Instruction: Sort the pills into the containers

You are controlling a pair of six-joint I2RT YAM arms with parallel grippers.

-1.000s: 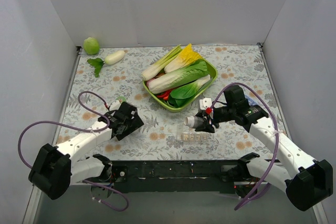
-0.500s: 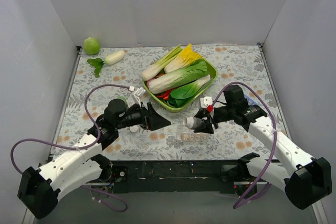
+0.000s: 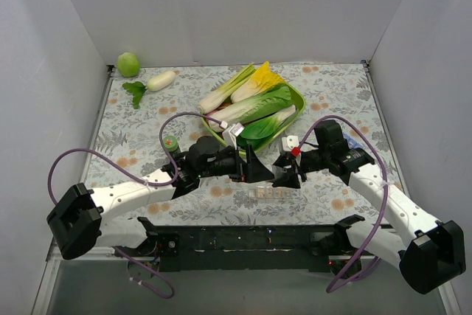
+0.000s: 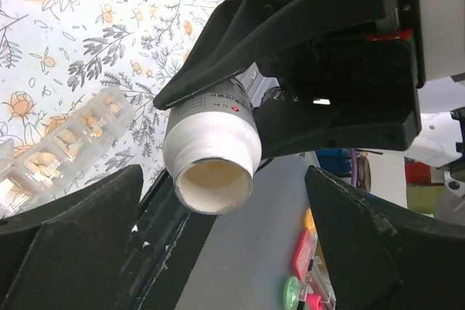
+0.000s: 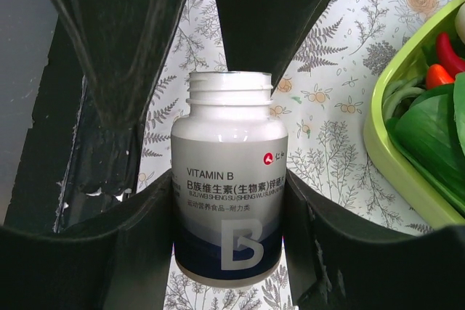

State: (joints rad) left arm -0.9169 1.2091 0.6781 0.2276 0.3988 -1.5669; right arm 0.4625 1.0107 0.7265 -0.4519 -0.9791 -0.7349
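Containers [image 3: 273, 193] lie on the tabletop [image 3: 147, 112] at lower centre of the top view, just under the uncapped vitamin bottle [image 5: 229, 201]. Right claw [image 3: 289, 175] clamps that bottle sideways, probably for pouring. Left claw [image 3: 255, 169] gapes wide and empty, facing its mouth.

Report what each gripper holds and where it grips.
Right gripper: the open vitamin bottle, clamped across its lower body. Left gripper: nothing; open, flanking the bottle's mouth.

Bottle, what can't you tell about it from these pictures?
- Whether the bottle is empty: the left wrist view looks into its mouth, but the plain cream surface inside could be its floor or its contents.
- Bottle, top view: mostly hidden by the left tool.
- Containers, left wrist view: one end is cut off by the picture's edge.
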